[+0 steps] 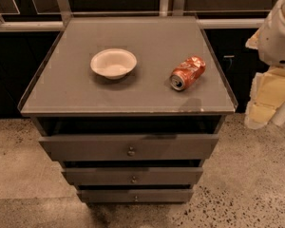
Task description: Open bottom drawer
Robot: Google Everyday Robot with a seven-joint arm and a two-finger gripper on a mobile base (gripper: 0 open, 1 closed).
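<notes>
The grey cabinet (133, 103) stands in the middle of the camera view with three drawers stacked at its front. The bottom drawer (109, 195) is the lowest and slimmest, with a tiny round knob (136, 198); its front sits slightly behind the middle drawer's. The middle drawer (99, 176) and the top drawer (85, 147) are above it. My gripper (268, 96), white and cream, hangs at the right edge of the view, beside the cabinet's right side, well above and to the right of the bottom drawer and apart from it.
A white bowl (113, 63) and a crushed red soda can (187, 72) lie on the cabinet top. Dark cabinets and a metal rail (28, 26) run behind. Speckled concrete floor (247, 184) surrounds the cabinet.
</notes>
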